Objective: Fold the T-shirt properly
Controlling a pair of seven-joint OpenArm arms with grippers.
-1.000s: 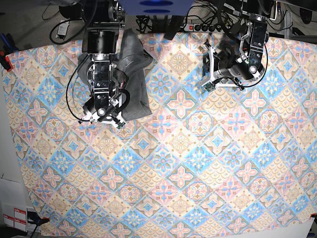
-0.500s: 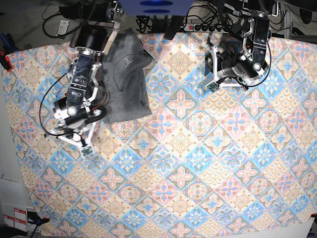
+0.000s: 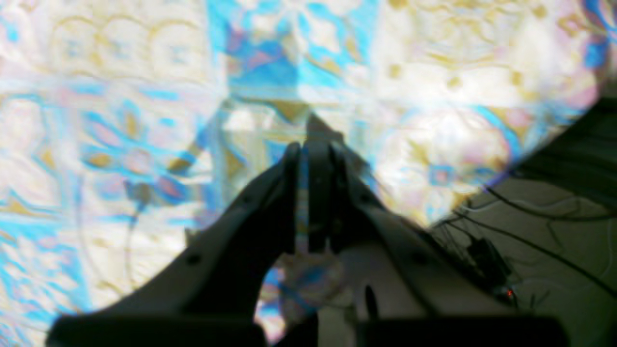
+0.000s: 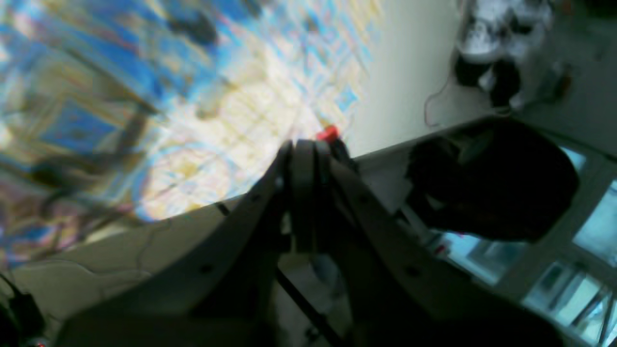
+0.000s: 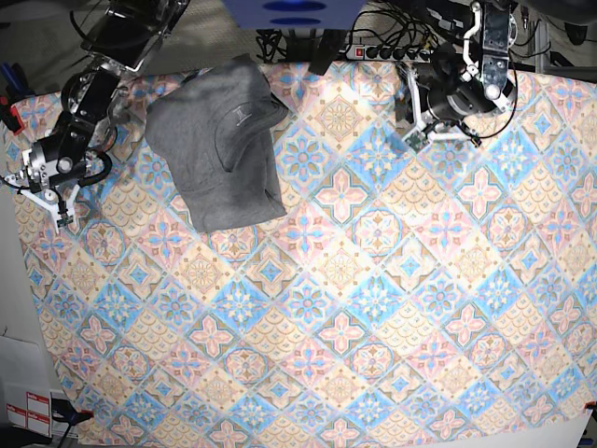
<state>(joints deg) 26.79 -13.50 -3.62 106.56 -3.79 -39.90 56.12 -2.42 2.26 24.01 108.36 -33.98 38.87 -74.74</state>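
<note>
On the patterned tablecloth (image 5: 373, 299) the T-shirt (image 5: 219, 149) now lies folded and uncovered — right gripper (image 5: 63, 220) and left gripper (image 5: 410, 142), both closed and empty, have retreated, so folding looks finished.

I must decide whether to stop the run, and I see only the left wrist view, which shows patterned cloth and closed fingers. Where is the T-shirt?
Observer: The T-shirt lies folded on the tablecloth near the far edge, in the base view.
Operator: Does any gripper hold it?
Observer: No. The right gripper is shut and empty, off to the shirt's side, apart from it.
Operator: And my left gripper?
Observer: The left gripper is also shut, above the cloth at the opposite far corner.
</note>
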